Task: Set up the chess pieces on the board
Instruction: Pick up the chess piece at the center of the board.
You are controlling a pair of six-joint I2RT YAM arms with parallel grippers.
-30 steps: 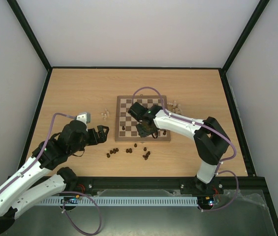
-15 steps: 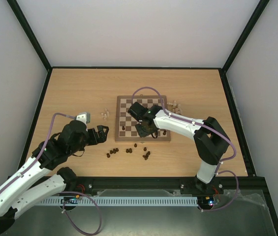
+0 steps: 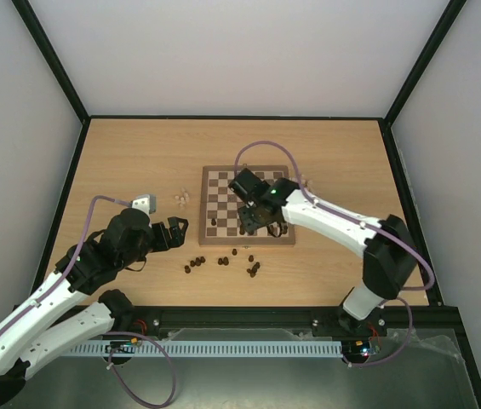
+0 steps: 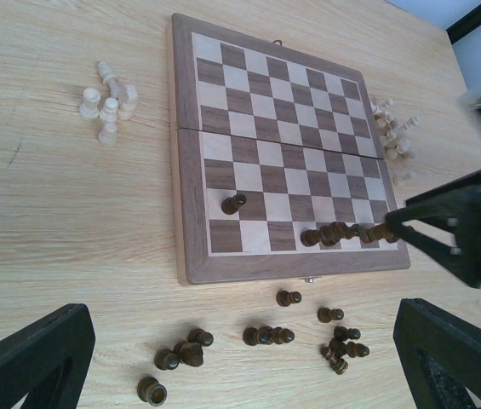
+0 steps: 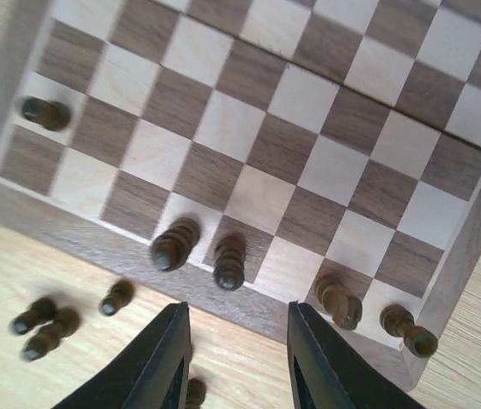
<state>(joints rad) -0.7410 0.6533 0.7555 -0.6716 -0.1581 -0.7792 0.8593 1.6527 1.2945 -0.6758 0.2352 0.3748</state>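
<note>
The chessboard [image 3: 223, 183] lies mid-table. A few dark pieces stand on its near row at the right [image 4: 334, 233], and one lone dark pawn [image 4: 233, 203] stands near its left side. My right gripper [image 3: 253, 225] hovers over the board's near edge, open and empty. In the right wrist view [image 5: 238, 358] its fingers straddle the frame just below two dark pieces [image 5: 229, 262]. My left gripper [image 3: 176, 232] is open and empty, off the board's near left corner. Loose dark pieces [image 3: 223, 261] lie on the table in front of the board.
Pale pieces lie in a small group left of the board [image 4: 108, 100] and another at its right edge [image 4: 391, 136]. Dark pieces are scattered in clumps on the table [image 4: 266, 335], also seen in the right wrist view [image 5: 44, 322].
The right arm's elbow has swung out to the right and its gripper has shifted slightly right along the board's near edge. The left arm has not moved.
</note>
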